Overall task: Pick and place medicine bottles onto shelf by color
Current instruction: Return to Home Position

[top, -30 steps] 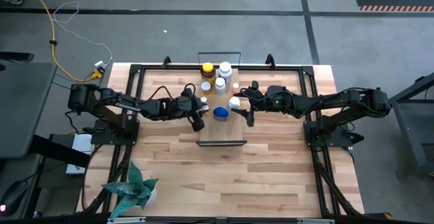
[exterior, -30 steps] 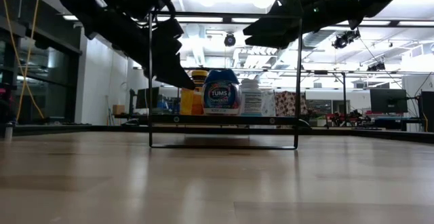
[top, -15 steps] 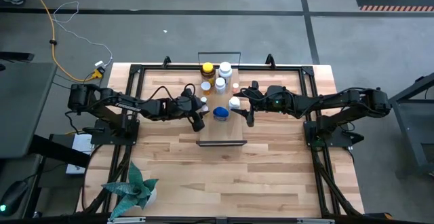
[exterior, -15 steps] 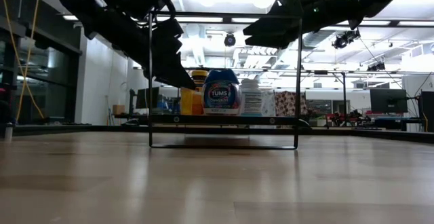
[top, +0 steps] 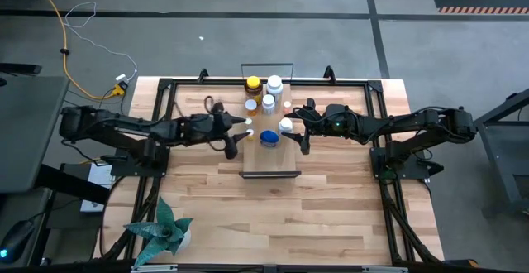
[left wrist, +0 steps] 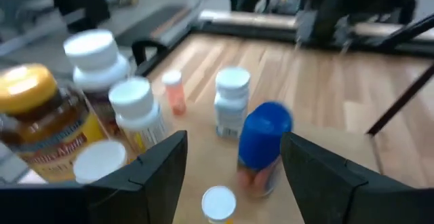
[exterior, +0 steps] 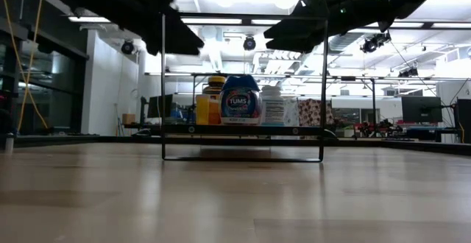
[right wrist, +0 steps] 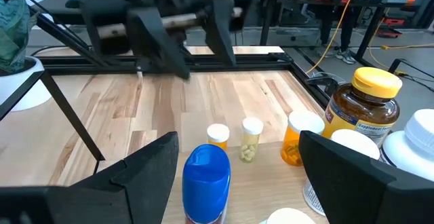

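With left gripper (left wrist: 234, 146) and right gripper (right wrist: 239, 141) both spread empty (2 arms flanking the shelf (top: 269, 162)), a low retreat could topple the blue-capped bottle (top: 269, 137).

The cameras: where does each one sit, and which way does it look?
High: above the table, looking straight down; left gripper and right gripper flank the shelf.
Low: at tabletop height, looking level at the shelf; arms cross overhead.
Left wrist: rides that arm, looking past its open fingers at the bottles.
Right wrist: rides that arm, looking past its open fingers toward the left arm.
Shared: all four show the blue-capped bottle.
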